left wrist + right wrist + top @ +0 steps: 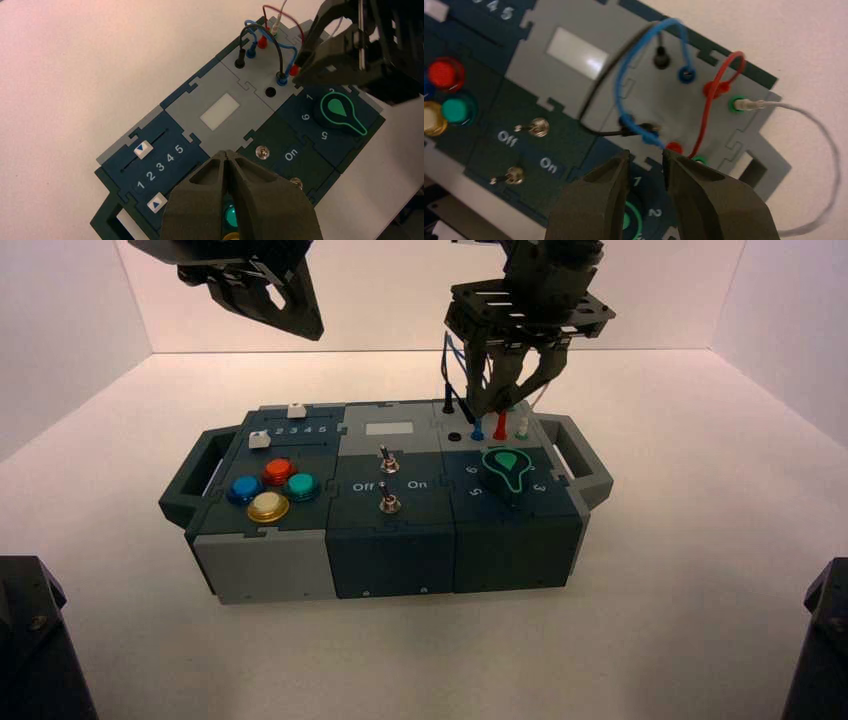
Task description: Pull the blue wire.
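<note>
High view: the right gripper [512, 390] hangs over the box's [260, 580] right rear corner, its fingers straddling the row of plugs behind the green knob [508, 472]. The blue wire [455, 355] loops up from a blue plug [477, 429] standing just beside the red plug [499, 423], near that corner. The left gripper [300, 315] is parked high above the left rear edge, well apart from the wires.

Left wrist view: the left gripper's [226, 157] jaws are pressed together, holding nothing, above the buttons. Across the box the blue wire [272, 44] arcs between two blue plugs, one [251, 50] by the rear edge and one [282, 78] close to the knob [340, 113], with the black wire [280, 52] crossing it. The right gripper [300, 62] stands right at the nearer plug.

Right wrist view: the right gripper [645, 159] has its jaws slightly apart, with nothing between them. The blue plug [641, 131] lies just beyond the fingertips, next to the black wire [599, 95] and a red socket. The blue wire [644, 45] climbs in a loop to a second blue plug [686, 74] toward the rear edge.

The wire looks light, thin and limp; a tug on the loop would likely only flex it or slip. The slim plug seems stiffer and held by friction in its socket, so its body, low near the box, is probably the best hold, with a straight upward pull. The crowding red and black wires could be caught too.
</note>
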Robot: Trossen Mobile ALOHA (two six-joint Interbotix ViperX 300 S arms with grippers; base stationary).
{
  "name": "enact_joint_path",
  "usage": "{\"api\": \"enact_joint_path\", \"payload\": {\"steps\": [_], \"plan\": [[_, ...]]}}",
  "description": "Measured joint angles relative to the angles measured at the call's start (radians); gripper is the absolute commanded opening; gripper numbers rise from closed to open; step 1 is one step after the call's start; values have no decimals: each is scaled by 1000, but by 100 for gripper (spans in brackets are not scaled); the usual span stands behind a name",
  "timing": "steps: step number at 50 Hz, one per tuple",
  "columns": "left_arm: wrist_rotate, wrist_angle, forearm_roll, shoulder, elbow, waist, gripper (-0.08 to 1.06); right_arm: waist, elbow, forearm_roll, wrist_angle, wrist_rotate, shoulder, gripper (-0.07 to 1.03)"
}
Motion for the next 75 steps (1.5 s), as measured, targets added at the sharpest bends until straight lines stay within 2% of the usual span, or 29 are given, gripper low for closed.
{"api": "enact_joint_path", "payload": {"steps": [25, 32, 41, 44, 45, 60, 75], "plan": [[0, 0, 0, 0, 0, 0, -3, -3, -21, -6, -3, -2, 35, 37], [0, 0, 0, 0, 0, 0, -3, -3, -29, -6, -6, -2, 48, 33], [0, 0, 0, 0, 0, 0, -3, -3, -32, -6, -8, -2, 55, 7], [0, 0, 0, 0, 0, 0, -3, -3, -32, -5, -8, 0, 55, 3], [0, 0, 0, 0, 0, 0, -3, -3, -32, -5, -8, 0, 55, -3], [0, 0, 3, 0, 0, 0, -3, -2, -37, -6, 14, 0, 46, -2], [0, 0, 3, -2, -8, 0, -3, -5, -51, -9, 38, 0, -38, -2]]}}
